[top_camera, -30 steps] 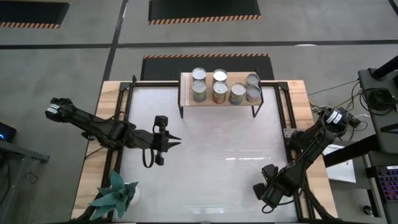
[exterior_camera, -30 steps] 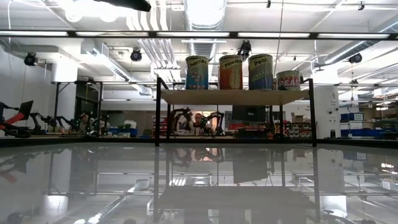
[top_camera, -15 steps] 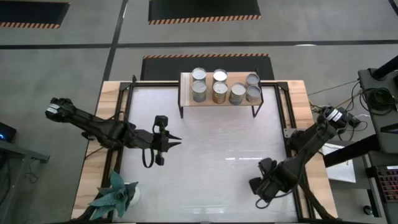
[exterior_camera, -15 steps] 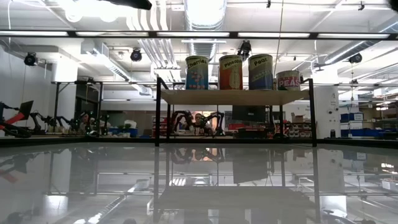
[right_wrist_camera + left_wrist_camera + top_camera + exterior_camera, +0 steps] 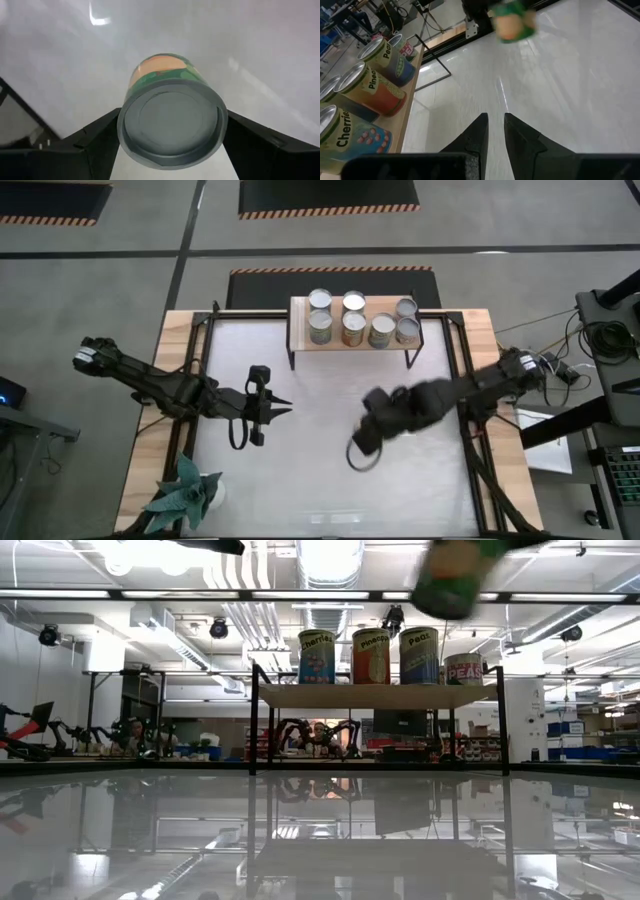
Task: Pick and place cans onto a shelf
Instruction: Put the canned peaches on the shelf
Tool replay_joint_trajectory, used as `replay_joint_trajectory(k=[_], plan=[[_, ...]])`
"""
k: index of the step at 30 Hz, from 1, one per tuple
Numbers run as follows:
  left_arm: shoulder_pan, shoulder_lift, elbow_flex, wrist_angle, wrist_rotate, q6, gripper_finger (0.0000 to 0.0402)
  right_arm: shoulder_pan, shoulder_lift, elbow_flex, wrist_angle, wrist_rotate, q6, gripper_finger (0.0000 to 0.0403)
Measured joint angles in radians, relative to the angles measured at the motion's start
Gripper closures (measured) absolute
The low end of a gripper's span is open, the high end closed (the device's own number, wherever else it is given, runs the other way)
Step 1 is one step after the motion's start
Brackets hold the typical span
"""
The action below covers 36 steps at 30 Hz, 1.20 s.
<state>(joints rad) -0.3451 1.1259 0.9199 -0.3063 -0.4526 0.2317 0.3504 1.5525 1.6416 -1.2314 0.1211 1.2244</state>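
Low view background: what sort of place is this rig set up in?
Most likely a robotics lab or workshop. Bare ceiling ducts and strip lights run overhead, more robot arms stand on benches behind the low light-wood shelf on black legs, and hazard-striped black floor mats lie beyond the white table.

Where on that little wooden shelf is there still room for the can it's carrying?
The shelf holds seven cans packed close. Its left end, between the leftmost can and the shelf edge, looks bare. The right gripper carries a green can over open tabletop.
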Motion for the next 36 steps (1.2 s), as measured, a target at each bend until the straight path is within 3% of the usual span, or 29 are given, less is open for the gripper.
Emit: replay_joint_trajectory(k=[10, 13, 19, 25, 31, 36], plan=[[0.000, 0.000, 0.000, 0.000, 0.000, -0.001, 0.0358, -0.287, 0.002, 0.367, -0.138, 0.313, -0.494, 0.0109], [0.000, 0.000, 0.000, 0.000, 0.000, -0.001, 0.0358, -0.394, 0.001, 0.452, -0.150, 0.353, -0.621, 0.0109], [0.000, 0.000, 0.000, -0.001, 0.000, -0.001, 0.0358, -0.630, 0.001, 0.539, -0.142, 0.353, -0.809, 0.0109], [0.000, 0.000, 0.000, 0.000, 0.000, -0.001, 0.0358, -0.865, 0.018, 0.538, -0.141, 0.337, -0.934, 0.0109], [0.000, 0.000, 0.000, 0.000, 0.000, 0.011, 0.0358, -1.052, 0.113, 0.536, -0.140, 0.096, -1.024, 0.0109], [0.000, 0.000, 0.000, 0.000, 0.000, 0.015, 0.0358, -1.130, 0.212, 0.543, -0.162, 0.054, -1.090, 0.0109]])
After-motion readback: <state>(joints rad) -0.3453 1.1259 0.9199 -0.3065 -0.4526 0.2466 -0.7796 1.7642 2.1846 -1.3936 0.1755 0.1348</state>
